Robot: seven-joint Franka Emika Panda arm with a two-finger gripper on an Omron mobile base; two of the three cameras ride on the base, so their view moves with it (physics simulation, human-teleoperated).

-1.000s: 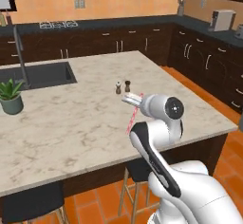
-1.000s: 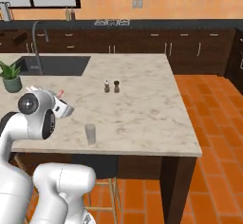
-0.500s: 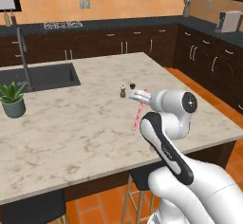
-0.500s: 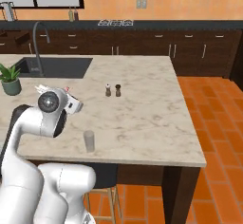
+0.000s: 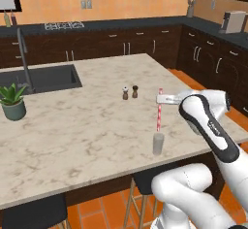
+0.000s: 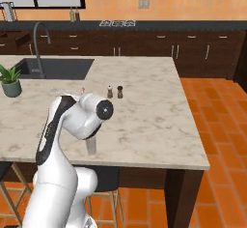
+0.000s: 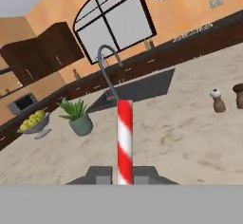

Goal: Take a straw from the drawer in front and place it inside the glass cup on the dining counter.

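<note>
No legible text, label, brand, number or sign is appearing in any view. A small dark marking is showing on the arm's [image 5: 209, 124] black forearm band in the left base view, but it is rendering too small and blurred to be read.

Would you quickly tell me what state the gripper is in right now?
Gripper: jaws closed on the straw, holding it upright above the glass cup.
</note>
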